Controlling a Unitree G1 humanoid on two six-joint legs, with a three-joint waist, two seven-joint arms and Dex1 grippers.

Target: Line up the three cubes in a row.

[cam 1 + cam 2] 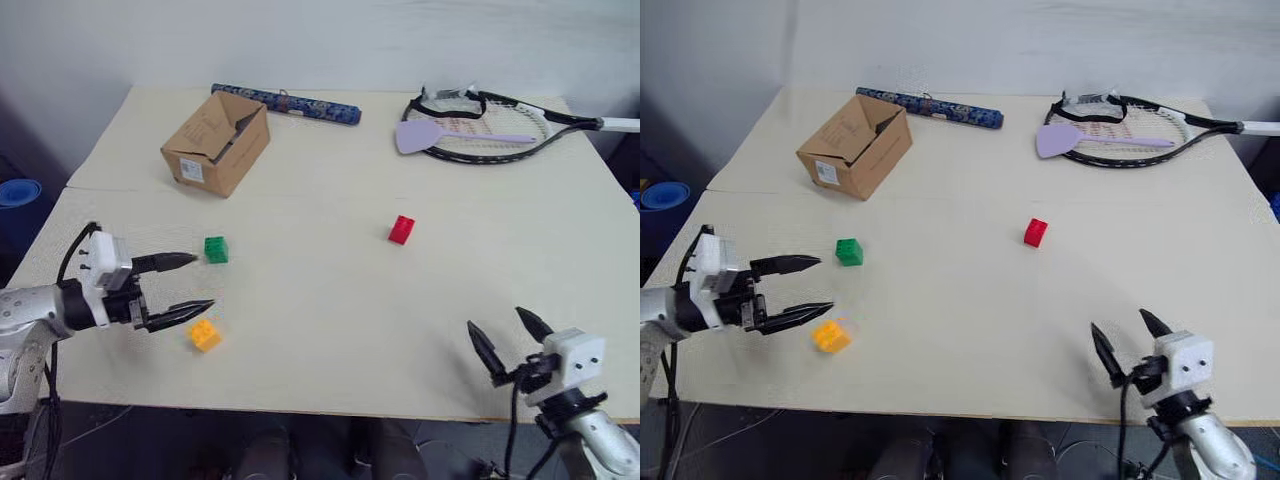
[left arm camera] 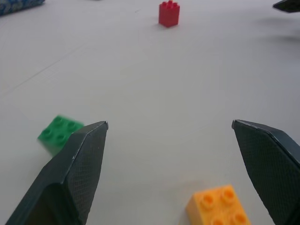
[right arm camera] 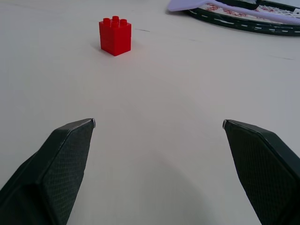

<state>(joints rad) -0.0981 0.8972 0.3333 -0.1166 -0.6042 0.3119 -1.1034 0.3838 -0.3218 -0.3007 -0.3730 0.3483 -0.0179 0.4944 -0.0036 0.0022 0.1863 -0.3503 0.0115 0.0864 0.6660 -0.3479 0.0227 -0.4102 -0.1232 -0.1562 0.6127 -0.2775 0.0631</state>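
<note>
Left claw [image 1: 196, 282] agape beside yellow-orange cube [image 1: 205, 335]

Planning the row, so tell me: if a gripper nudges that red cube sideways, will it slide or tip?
The red cube looks taller than wide, so a high push may tip it. Its hard plastic should probably slide on the smooth table if pushed low.

Both grippers' jaws wide, empty

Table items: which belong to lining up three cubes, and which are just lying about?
Belongs: red cube, green cube, yellow-orange cube.
Lying about: cardboard box, racket, lilac spatula, blue patterned roll.
</note>
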